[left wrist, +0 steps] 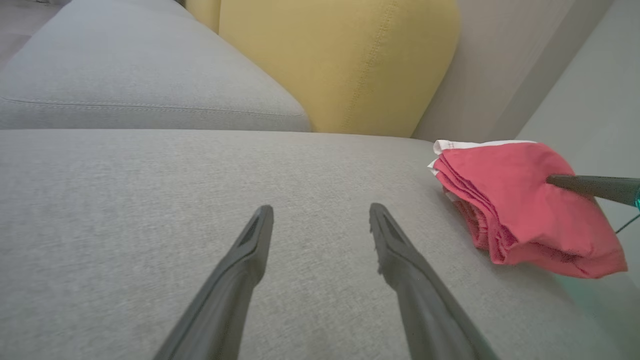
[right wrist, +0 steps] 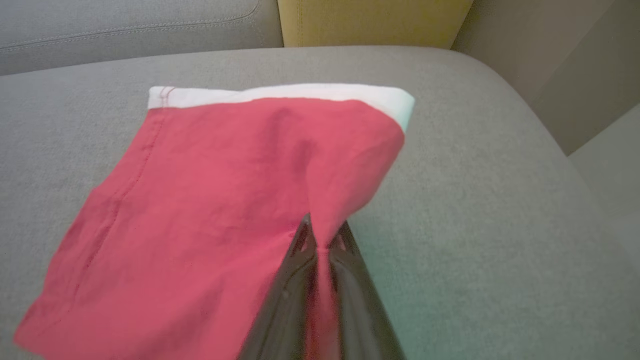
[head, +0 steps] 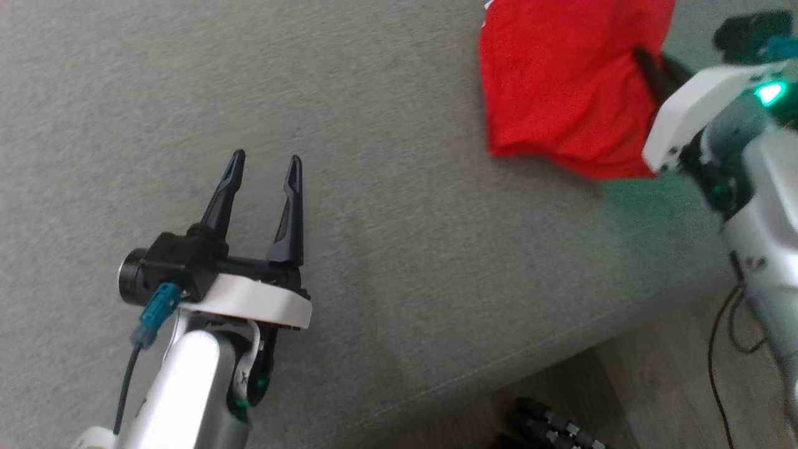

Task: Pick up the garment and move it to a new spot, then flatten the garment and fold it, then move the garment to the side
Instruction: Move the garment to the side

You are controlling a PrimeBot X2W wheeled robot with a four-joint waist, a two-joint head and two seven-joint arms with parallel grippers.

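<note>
The folded red garment (head: 561, 87) lies on the grey sofa (head: 374, 187), toward the right end of the seat cushion and back from its front edge. In the left wrist view the garment (left wrist: 525, 210) shows as a stack of several layers, with a white band along its far edge. The right tool (head: 642, 59) is clenched on the garment's near right edge. In the right wrist view its two dark fingers (right wrist: 300, 260) stand pressed together with a thin strip of red cloth pinched between them, and the fabric is drawn up into a ridge running to the tips. The rest of the garment (right wrist: 200, 210) spreads flat to the left of that grip. A green light (head: 770, 93) glows on the right wrist and throws a green tint on the cushion just beside it. The left tool (head: 267, 157) is released, its fingers spread apart with nothing between them, over bare cushion near the middle of the seat and well apart from the garment. A yellow cushion (left wrist: 340, 65) stands against the back of the sofa, behind the seat. Beyond the seat's front edge is a wooden floor (head: 654, 386), where a thin dark cable (head: 717, 349) hangs beside the right arm.
</note>
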